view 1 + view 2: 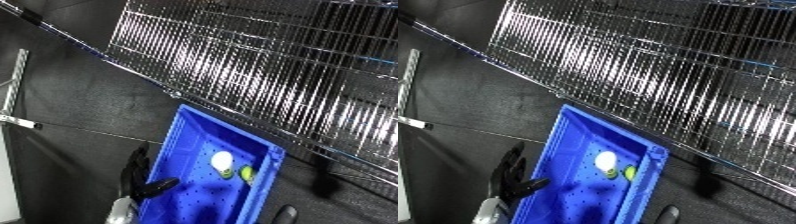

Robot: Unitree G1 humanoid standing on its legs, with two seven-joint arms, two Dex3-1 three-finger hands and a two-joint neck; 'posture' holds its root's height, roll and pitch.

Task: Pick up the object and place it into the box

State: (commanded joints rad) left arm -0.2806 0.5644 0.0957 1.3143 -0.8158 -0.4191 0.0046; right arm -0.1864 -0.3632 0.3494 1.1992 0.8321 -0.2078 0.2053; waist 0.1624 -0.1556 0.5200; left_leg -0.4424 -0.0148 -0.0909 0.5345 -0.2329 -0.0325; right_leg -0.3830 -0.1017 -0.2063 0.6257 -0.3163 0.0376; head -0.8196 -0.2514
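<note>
A blue bin (182,134) lies on a dark surface, seen tilted. Inside it, near its right wall, rest a white rounded object (221,161) and a small yellow-green object (247,174), close together. My left hand (138,167) is at the bin's left wall. Its fingers run straight along the outside of the wall, and the thumb (160,186) reaches over the rim into the bin. It holds neither object. Only a dark tip of my right hand (286,213) shows at the lower edge, right of the bin.
A shiny wire-mesh rack (266,65) fills the upper right, its lower rail passing just beyond the bin's far corner. A white bar (12,85) runs along the left edge. Dark surface (80,100) lies left of the bin.
</note>
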